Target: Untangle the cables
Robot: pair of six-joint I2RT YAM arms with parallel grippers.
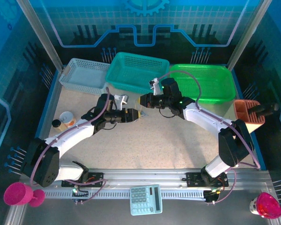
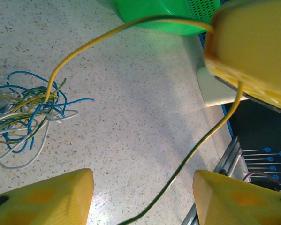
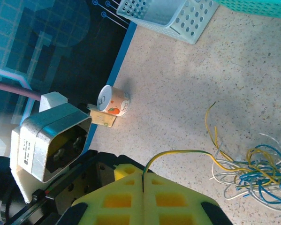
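Cables (image 2: 25, 115): loose tangle of thin blue, white and yellow wire on the bench (image 2: 145, 93); likely feather-light, springy and prone to snag, so best taken one strand at a time near a free end. One yellow-green strand (image 2: 84, 47) runs up out of the heap, with the right gripper (image 3: 143, 176) jaws closed on it and the left gripper (image 2: 141, 183) jaws apart astride it, not touching. Small tub (image 3: 113, 101) at the bench edge carries an orange fruit print, lettering unreadable.

Overhead, plus wrist close-ups of cables (image 2: 25, 115)
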